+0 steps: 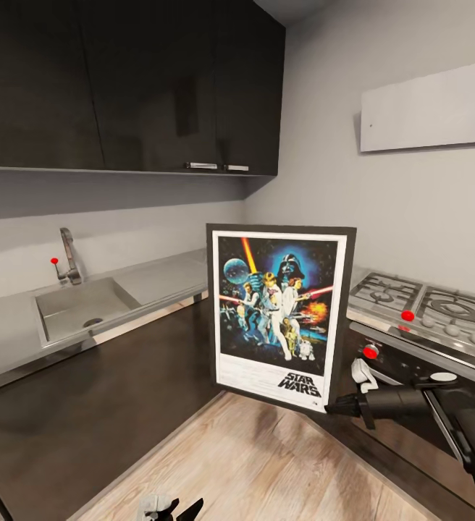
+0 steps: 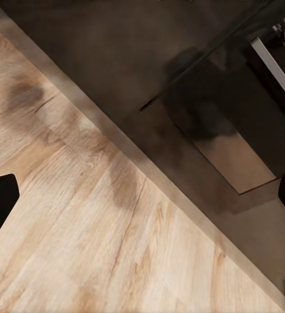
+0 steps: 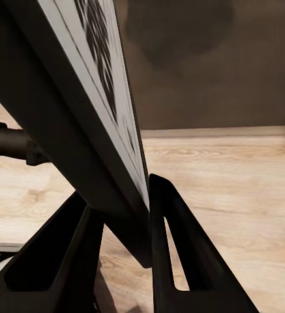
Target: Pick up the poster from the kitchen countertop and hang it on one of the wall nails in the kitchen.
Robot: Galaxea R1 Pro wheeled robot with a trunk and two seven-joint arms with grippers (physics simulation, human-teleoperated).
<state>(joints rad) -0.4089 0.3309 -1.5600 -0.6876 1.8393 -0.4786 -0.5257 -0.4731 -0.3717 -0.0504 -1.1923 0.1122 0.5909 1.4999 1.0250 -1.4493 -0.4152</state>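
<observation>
Poster [image 1: 279, 315] is lifted off the countertop [image 1: 158, 278], pinched at its lower corner by the right gripper [image 1: 337, 407]. Hanging remains; no nail is discernible. Left gripper [image 1: 166, 509]: state unclear.

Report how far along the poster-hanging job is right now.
Done: the poster is off the kitchen countertop and held upright in the air over the floor. In hand: the right gripper clamps its lower right corner, and the right wrist view shows a finger on each side of the frame. The left gripper hangs low, holding nothing. Left: reaching a wall nail and hanging the poster; no nail can be made out here.
</observation>
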